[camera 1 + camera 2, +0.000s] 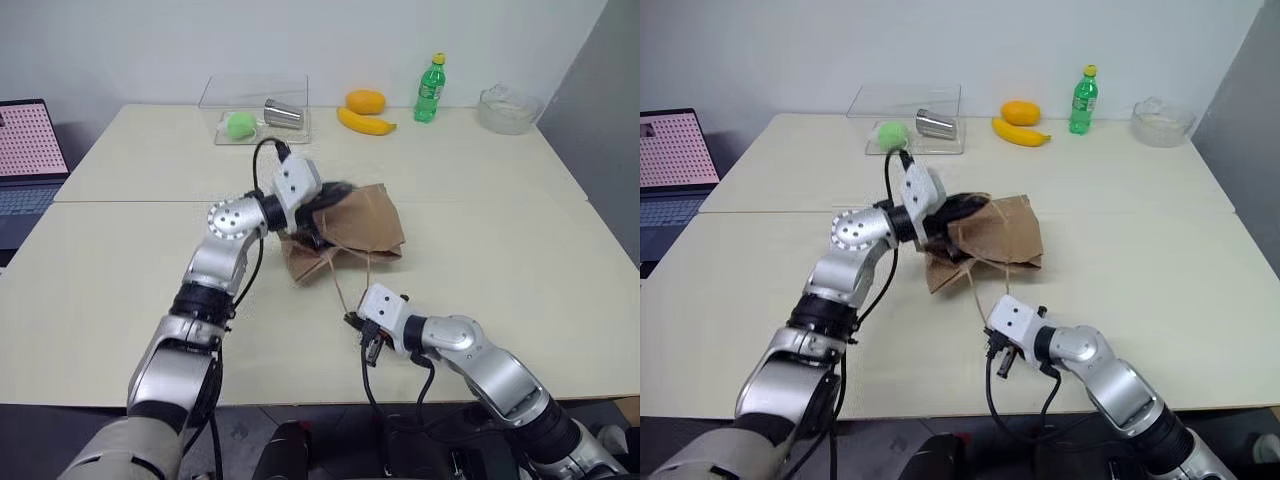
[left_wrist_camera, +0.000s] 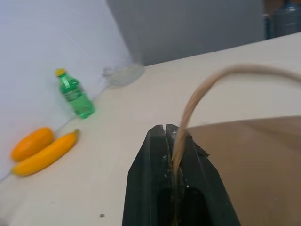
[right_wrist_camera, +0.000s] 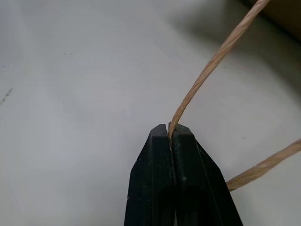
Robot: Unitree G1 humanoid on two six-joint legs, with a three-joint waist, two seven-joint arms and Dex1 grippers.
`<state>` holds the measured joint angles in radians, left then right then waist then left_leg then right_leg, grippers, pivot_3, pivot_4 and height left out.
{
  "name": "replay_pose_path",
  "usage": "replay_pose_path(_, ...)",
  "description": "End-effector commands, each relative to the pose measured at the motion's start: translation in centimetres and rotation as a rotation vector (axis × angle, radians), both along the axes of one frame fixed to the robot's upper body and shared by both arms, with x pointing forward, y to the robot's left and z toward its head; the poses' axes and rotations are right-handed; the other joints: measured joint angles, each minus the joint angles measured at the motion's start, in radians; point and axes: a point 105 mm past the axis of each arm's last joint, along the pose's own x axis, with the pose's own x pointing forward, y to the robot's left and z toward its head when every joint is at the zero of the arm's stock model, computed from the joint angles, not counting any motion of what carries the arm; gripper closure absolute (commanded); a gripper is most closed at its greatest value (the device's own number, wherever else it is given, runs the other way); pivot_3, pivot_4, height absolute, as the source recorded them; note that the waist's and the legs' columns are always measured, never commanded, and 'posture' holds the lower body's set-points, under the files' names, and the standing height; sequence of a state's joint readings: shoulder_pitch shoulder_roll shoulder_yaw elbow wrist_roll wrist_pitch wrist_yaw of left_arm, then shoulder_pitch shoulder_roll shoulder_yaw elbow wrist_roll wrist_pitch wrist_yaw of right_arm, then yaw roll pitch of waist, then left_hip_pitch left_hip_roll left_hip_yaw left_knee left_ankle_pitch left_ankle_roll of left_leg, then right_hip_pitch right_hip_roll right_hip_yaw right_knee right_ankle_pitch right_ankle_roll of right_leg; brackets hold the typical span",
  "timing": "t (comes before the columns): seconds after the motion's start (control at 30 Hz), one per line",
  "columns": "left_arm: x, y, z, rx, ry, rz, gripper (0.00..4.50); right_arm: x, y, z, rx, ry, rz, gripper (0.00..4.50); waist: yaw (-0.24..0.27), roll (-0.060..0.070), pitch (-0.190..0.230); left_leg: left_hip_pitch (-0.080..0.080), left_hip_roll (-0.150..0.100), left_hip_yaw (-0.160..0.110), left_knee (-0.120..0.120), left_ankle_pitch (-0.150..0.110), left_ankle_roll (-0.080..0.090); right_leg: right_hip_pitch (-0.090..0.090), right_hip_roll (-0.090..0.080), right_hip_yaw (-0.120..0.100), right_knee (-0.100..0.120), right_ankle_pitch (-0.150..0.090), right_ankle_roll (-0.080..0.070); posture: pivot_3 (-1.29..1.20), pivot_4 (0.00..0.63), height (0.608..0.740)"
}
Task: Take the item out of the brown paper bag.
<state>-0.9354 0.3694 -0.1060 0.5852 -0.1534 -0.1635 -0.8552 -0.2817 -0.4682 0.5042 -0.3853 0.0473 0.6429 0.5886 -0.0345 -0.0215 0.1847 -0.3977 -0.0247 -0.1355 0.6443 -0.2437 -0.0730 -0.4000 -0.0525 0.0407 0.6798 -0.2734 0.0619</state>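
Observation:
The brown paper bag (image 1: pixel 362 228) lies crumpled at the middle of the table, its upper edge lifted. My left gripper (image 1: pixel 333 194) is at the bag's upper left edge, shut on one tan loop handle (image 2: pixel 203 88). The other handle (image 3: pixel 212 65) runs from the bag toward the table's near edge, where my right gripper (image 1: pixel 351 320) is shut on its thin cord just above the tabletop. The item is hidden from view.
Along the far edge stand a clear box (image 1: pixel 255 110) with a green ball and a silver can, an orange (image 1: pixel 365 100), a banana (image 1: pixel 366 123), a green bottle (image 1: pixel 430 90) and a glass bowl (image 1: pixel 508 108). A laptop (image 1: pixel 30 150) sits at far left.

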Motion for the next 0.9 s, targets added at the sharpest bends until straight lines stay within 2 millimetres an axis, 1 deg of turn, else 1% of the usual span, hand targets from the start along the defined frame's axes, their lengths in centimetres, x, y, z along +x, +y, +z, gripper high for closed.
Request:
replay_pose_path(0.03, 0.9, 0.9, 4.7, -0.101, -0.105, 0.053, 4.5, -0.6, -0.7, -1.9, -0.061, 0.056, 0.002, 4.47, -0.001, 0.0, 0.0, 0.0, 0.0, 0.0, 0.0, 0.0, 0.0, 0.0, 0.0, 0.0, 0.0, 0.0, 0.0, 0.0, 0.15, 0.74)
replay_pose_path(0.17, 1.6, 1.1, 7.4, -0.147, -0.128, 0.068, 4.5, -0.7, -0.8, -2.1, -0.067, 0.06, 0.002, 4.47, -0.001, 0.0, 0.0, -0.001, 0.0, 0.0, 0.0, 0.0, 0.0, -0.001, 0.0, 0.0, 0.0, 0.0, 0.0, 0.0, 0.15, 0.74)
replay_pose_path(0.37, 1.7, 1.3, 9.8, -0.172, -0.17, 0.066, 4.5, -0.7, -0.8, -2.1, -0.073, 0.05, 0.006, 4.47, -0.002, 0.0, 0.0, -0.001, 0.0, 0.001, 0.0, 0.0, 0.0, -0.002, 0.0, 0.0, 0.0, 0.0, 0.0, 0.0, 0.15, 0.74)
replay_pose_path(0.47, 1.5, 1.6, 10.1, -0.171, -0.176, 0.056, 4.5, -0.2, -0.8, -1.6, -0.066, 0.024, -0.007, 4.47, -0.005, 0.0, 0.0, -0.001, 0.0, 0.0, 0.0, 0.0, 0.0, -0.002, 0.0, 0.0, 0.0, 0.0, 0.0, 0.0, 0.15, 0.74)
replay_pose_path(0.57, 0.8, 1.7, 9.5, -0.163, -0.145, -0.011, 4.5, 0.2, -0.3, 0.0, 0.0, -0.018, -0.009, 4.47, -0.01, 0.0, 0.0, -0.001, 0.0, 0.0, 0.0, 0.0, 0.0, -0.002, 0.0, 0.0, 0.0, 0.0, 0.0, 0.0, 0.15, 0.74)
replay_pose_path(0.63, -0.2, 1.4, 9.0, -0.17, -0.102, -0.094, 4.5, 0.6, -0.2, 1.1, 0.038, -0.053, -0.022, 4.47, -0.017, 0.0, 0.0, -0.001, 0.0, 0.0, 0.0, 0.0, 0.0, -0.003, 0.0, 0.0, 0.001, 0.0, 0.0, 0.0, 0.15, 0.74)
replay_pose_path(0.67, -0.7, 1.1, 8.7, -0.167, -0.085, -0.133, 4.5, 0.8, -0.2, 1.6, 0.049, -0.073, -0.032, 4.3, -0.017, 0.0, 0.0, -0.001, 0.0, 0.0, -0.001, 0.0, 0.0, -0.003, 0.0, 0.0, 0.001, 0.0, 0.0, 0.0, 0.15, 0.74)
replay_pose_path(0.73, -1.9, 0.5, 7.8, -0.14, -0.049, -0.207, 4.5, 0.5, -0.2, 2.6, 0.076, -0.078, -0.024, 3.82, -0.02, 0.0, 0.0, -0.002, 0.0, 0.0, 0.0, 0.0, 0.0, -0.003, 0.0, 0.001, 0.001, 0.0, 0.0, 0.0, 0.15, 0.74)
replay_pose_path(0.9, -3.8, -0.4, 6.6, -0.119, 0.005, -0.286, 4.5, -0.8, -0.7, 5.0, 0.066, -0.088, 0.021, 2.07, -0.02, 0.0, 0.0, -0.002, 0.001, 0.0, 0.0, 0.0, 0.0, -0.003, 0.0, 0.001, 0.001, 0.0, 0.0, 0.0, 0.15, 0.74)
